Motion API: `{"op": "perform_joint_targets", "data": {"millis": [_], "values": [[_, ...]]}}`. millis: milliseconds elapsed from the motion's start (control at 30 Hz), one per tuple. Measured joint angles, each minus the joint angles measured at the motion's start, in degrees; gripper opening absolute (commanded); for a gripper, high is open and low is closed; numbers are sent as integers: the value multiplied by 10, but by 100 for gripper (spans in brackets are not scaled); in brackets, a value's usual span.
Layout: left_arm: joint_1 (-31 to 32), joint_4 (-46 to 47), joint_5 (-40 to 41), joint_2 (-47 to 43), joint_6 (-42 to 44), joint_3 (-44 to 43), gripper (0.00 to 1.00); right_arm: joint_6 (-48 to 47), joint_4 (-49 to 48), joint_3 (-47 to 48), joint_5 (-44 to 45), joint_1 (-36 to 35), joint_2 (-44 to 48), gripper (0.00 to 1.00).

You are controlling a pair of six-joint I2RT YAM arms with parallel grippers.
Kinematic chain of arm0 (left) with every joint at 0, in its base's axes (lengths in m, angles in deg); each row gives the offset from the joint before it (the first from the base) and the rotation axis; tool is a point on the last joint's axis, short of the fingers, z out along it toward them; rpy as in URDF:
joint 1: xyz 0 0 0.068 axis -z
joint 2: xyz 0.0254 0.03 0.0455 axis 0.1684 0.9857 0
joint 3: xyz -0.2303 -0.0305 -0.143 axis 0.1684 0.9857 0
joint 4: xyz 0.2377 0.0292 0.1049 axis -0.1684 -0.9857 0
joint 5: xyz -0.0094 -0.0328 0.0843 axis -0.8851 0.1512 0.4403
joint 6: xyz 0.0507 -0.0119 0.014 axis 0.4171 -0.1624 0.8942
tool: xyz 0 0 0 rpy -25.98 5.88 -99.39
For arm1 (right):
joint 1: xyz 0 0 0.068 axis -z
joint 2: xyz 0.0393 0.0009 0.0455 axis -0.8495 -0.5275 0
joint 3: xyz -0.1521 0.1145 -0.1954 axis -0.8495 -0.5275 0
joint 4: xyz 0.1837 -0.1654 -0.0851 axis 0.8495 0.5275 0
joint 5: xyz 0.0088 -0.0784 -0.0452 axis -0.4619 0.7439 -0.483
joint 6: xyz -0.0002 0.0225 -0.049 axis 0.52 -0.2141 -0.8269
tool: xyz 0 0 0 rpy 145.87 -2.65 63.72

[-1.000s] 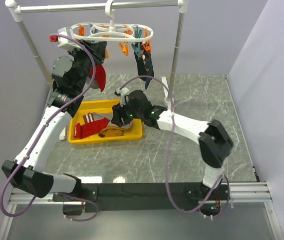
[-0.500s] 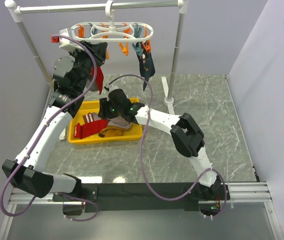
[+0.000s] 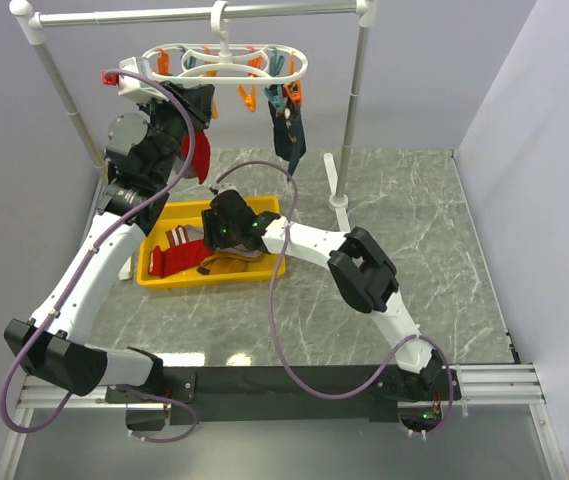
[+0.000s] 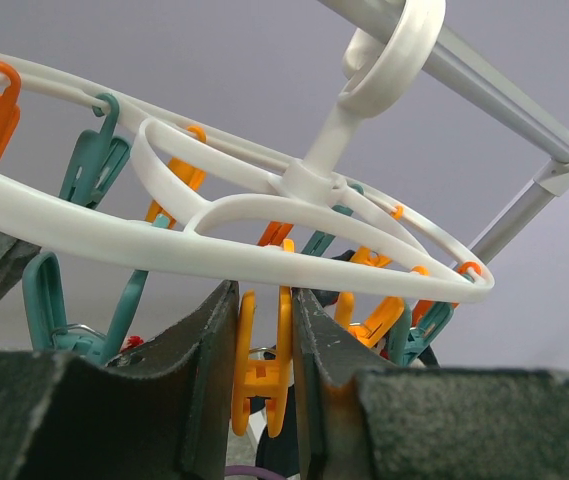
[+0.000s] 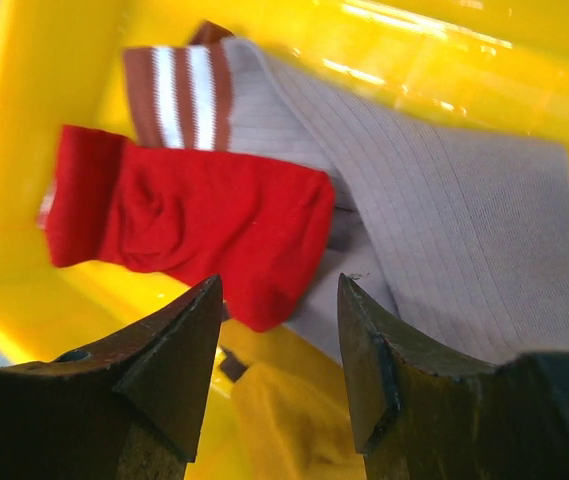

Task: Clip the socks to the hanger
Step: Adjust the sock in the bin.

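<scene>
The hanger (image 4: pixel 214 215) hangs by its hook from the stand rail (image 4: pixel 484 75), directly above the left claw (image 4: pixel 264 300). One orange clothespin (image 4: pixel 262 375) dangles from the ring straight down between that claw's two fingers (image 4: pixel 204 370). The fingers are clenched on the pin, touching both of its sides. Teal clothespins (image 4: pixel 84 180) hang to the claw's left, and more orange and teal ones hang beyond it.

In the overhead view a hanging red sock (image 3: pixel 198 155) droops just beneath the left claw (image 3: pixel 199 100). Whether the claw or a pin holds it cannot be told. A dark sock (image 3: pixel 289 138) hangs clipped from the hanger's far end, well to the right of this claw.

The other socks lie in a yellow bin (image 3: pixel 154 272) under the right claw (image 3: pixel 226 228). That claw (image 5: pixel 279 290) is closing, its fingers about half open and gripping nothing, and it hovers just above the heap. A red sock (image 5: pixel 194 225) lies directly ahead of the gap, overlapping a grey-beige sock (image 5: pixel 444 240) that extends to the claw's right. That sock's brown, white-striped cuff (image 5: pixel 179 95) lies farther ahead. A mustard sock (image 5: pixel 284 425) shows nearest, low between the fingers.
</scene>
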Motion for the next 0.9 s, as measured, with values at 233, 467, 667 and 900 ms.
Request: {"op": "perform_joint_targets", "data": {"millis": [233,467,667,900], "values": [[0,0,0,0,2,0,18,9,18,24,-2,0,-41,45],[0,0,0,0,2,0,18,14,16,28,-5,0,-43,10],[0,0,0,0,2,1,18,8,13,28,-3,0,-42,0],[0,1,3,-1,2,4,18,-10,7,-11,4,2,-9,0]]}}
